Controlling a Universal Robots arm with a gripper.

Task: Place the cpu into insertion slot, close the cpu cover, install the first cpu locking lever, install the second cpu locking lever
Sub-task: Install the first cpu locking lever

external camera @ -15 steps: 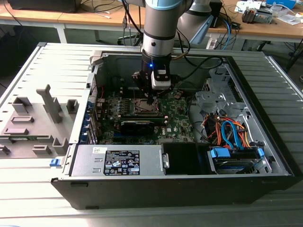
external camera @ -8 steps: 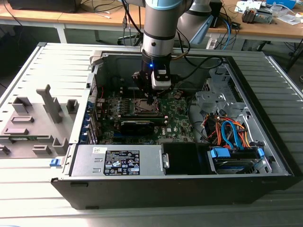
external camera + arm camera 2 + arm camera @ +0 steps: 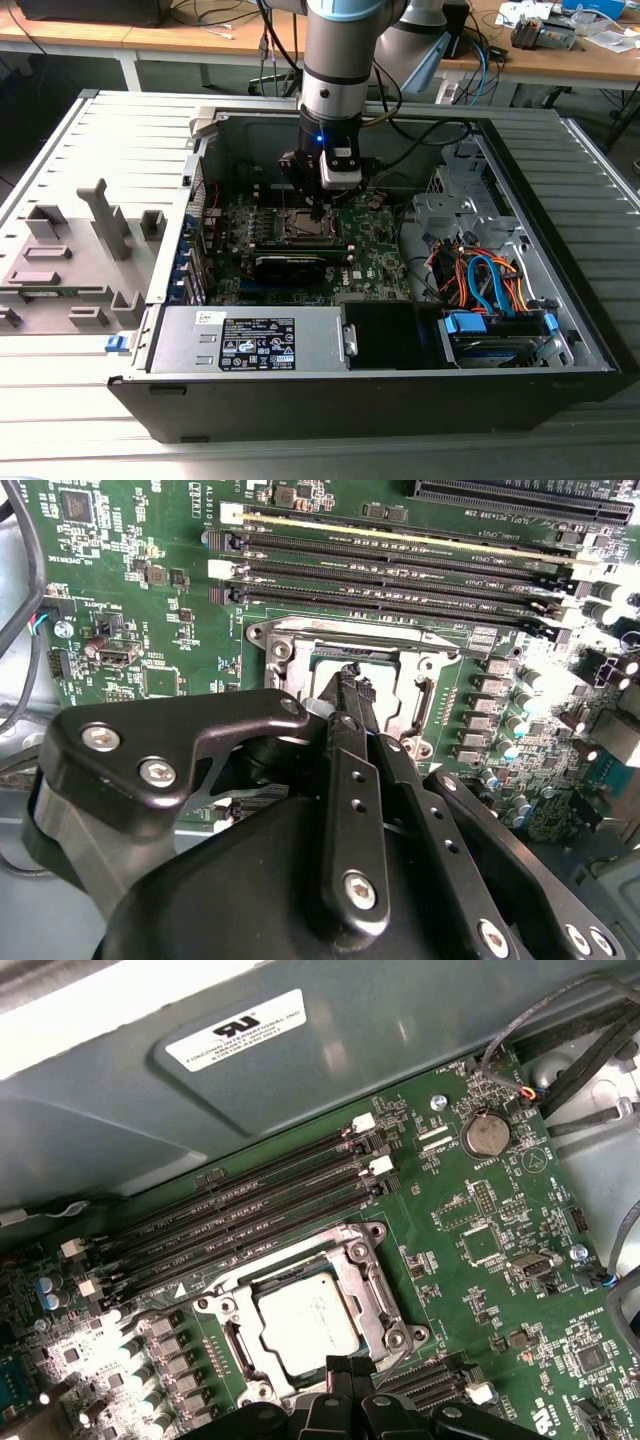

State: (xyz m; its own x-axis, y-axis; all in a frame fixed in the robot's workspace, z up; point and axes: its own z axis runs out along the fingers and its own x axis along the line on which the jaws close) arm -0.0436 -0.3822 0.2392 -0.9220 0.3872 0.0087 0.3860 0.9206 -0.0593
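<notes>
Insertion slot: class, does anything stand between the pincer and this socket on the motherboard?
Nothing visible does. In the first wrist view the shut pincer hangs at the edge of the insertion slot, where the silver cpu lies inside, with no cable or part between them.

Inside the open computer case (image 3: 350, 400), a silver power supply (image 3: 250, 340) lies along the near wall, with blue and orange cables (image 3: 480, 280) at the exterior view's right. Grey holders (image 3: 70, 260) stand outside at its left.

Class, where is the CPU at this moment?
In the first wrist view, the CPU sits in the insertion slot, beside the memory slots.
</notes>
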